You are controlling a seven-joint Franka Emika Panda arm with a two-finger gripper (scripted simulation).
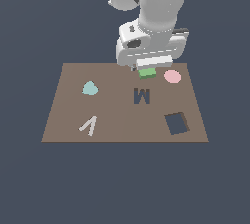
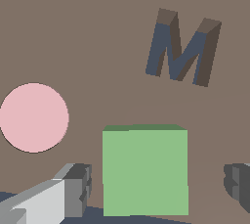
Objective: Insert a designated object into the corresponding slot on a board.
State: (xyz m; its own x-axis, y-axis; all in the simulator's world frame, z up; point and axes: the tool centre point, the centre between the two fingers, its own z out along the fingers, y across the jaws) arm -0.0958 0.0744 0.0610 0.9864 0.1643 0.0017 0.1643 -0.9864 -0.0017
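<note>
The green square block (image 1: 147,73) lies flat on the brown board (image 1: 68,110) near its far edge, next to the pink disc. My gripper (image 1: 148,69) hangs low right over it. In the wrist view the block (image 2: 145,169) sits between my two fingers (image 2: 77,189), with a narrow gap on one side and a wider one on the other, so the gripper (image 2: 157,186) is open and not touching it. The dark square slot (image 1: 177,123) is cut through the board near its front corner, on the exterior view's right, slightly tilted and with nothing in it.
A pink round disc (image 1: 172,77) (image 2: 34,118) lies close beside the block. The dark M-shaped recess (image 1: 141,96) (image 2: 183,47) is mid-board. A pale teal rounded piece (image 1: 90,88) and a white V-shaped piece (image 1: 89,126) lie toward the exterior view's left.
</note>
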